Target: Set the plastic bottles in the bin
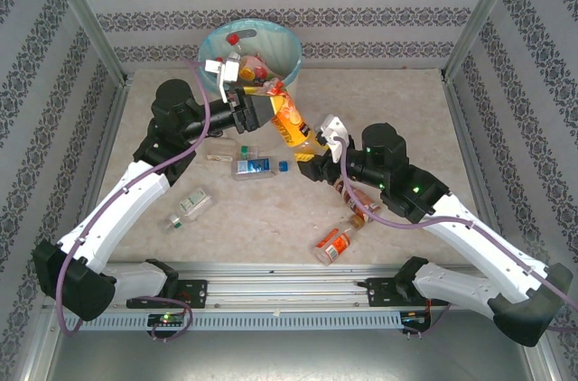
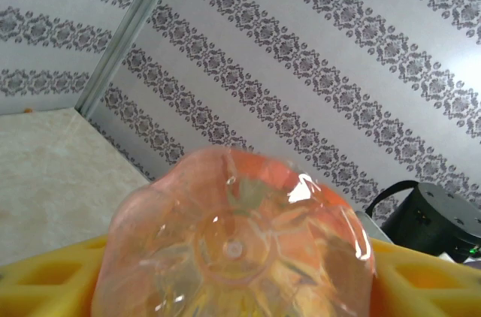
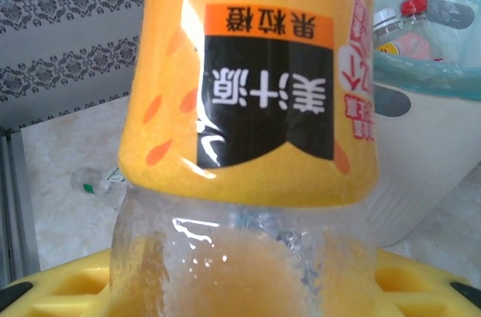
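Partly done | bin (image 1: 282, 42) at 12 holds several bottles (image 1: 248, 63) | left gripper (image 1: 268, 110) and right gripper (image 1: 312, 157) both pinch orange bottle (image 1: 291, 124) | some five more lie on table (image 1: 406, 119), 4 to 8 o'clock

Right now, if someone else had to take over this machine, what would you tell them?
The left pincer is shut on an orange-tinted bottle, seen base-on.
The right pincer is shut on a yellow-labelled juice bottle, near the bin.
From above I can tell that these are one bottle.
Done: several bottles lie in the bin.
Left: at least four on the table, namely a blue-labelled bottle, a green-capped bottle, a red-labelled bottle and a brown bottle, plus whatever is held.
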